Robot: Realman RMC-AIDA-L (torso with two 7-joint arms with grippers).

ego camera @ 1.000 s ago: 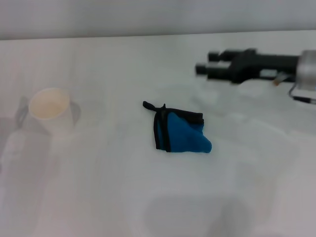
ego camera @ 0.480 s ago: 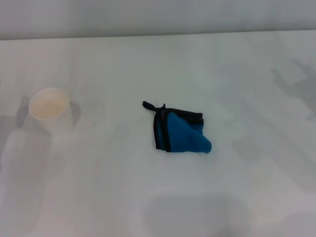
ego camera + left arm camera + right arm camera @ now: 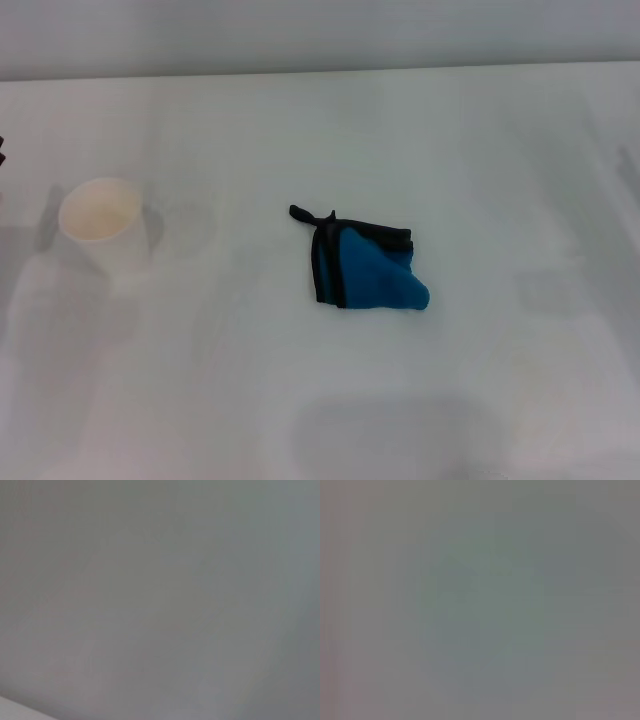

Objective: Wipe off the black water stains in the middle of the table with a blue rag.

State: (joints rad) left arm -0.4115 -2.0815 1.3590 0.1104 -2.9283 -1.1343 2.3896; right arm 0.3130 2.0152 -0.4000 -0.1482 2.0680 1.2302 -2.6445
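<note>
The blue rag (image 3: 368,268) lies crumpled on the white table (image 3: 320,400) near its middle, with its black edging and black loop tab toward the back left. No dark stain shows on the table; what lies under the rag is hidden. My right gripper is out of view. Of my left arm, only a tiny dark sliver (image 3: 2,150) shows at the left edge of the head view. Both wrist views show only a plain grey surface.
A white paper cup (image 3: 101,222) stands upright on the left side of the table. The table's far edge (image 3: 320,68) meets a grey wall.
My right arm, which reached in from the right behind the rag a second ago, has pulled out of view. The rag and cup have not moved. A dark sliver appeared at the left edge.
</note>
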